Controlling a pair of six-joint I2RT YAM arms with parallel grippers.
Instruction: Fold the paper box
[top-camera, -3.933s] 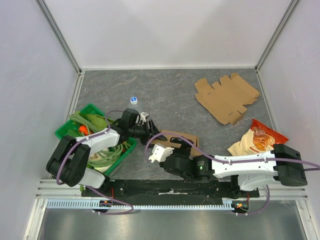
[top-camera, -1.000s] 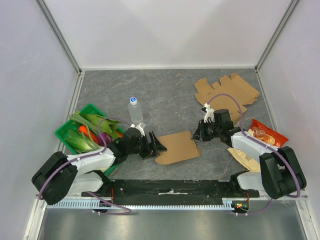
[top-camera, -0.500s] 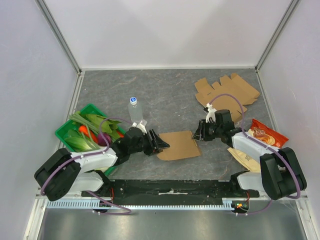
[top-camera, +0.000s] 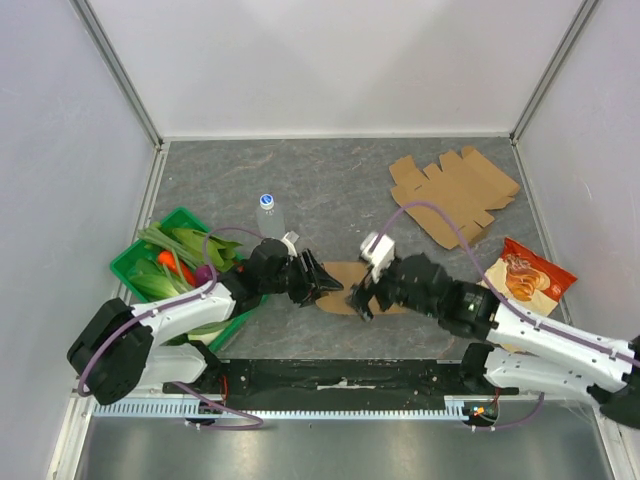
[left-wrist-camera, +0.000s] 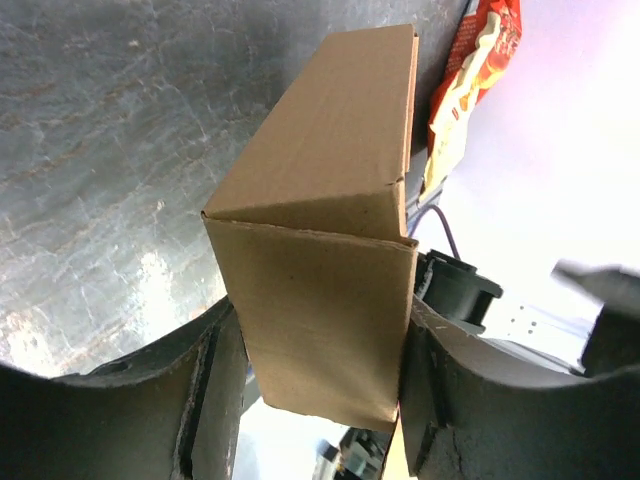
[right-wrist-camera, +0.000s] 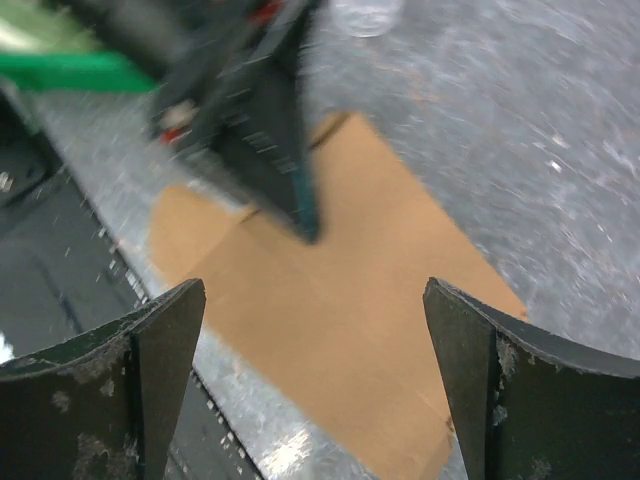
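Note:
The brown paper box (top-camera: 345, 276) is folded and is held up above the table's front middle. In the left wrist view the paper box (left-wrist-camera: 330, 200) sits squeezed between both fingers (left-wrist-camera: 215, 380), its folded end facing the camera. My left gripper (top-camera: 312, 278) is shut on the box's left end. My right gripper (top-camera: 362, 298) is open and hovers just over the box's near edge. In the right wrist view the box (right-wrist-camera: 340, 300) is seen below, between the spread fingers (right-wrist-camera: 160, 380), with the left gripper (right-wrist-camera: 265, 130) blurred beyond it.
A second flat cardboard blank (top-camera: 455, 195) lies at the back right. An orange chip bag (top-camera: 525, 275) lies at the right. A green basket (top-camera: 135, 262) of vegetables stands at the left. A water bottle (top-camera: 267, 212) stands behind the left gripper.
My right arm has risen a little and turned, over the box. My left gripper has shifted slightly right with the box.

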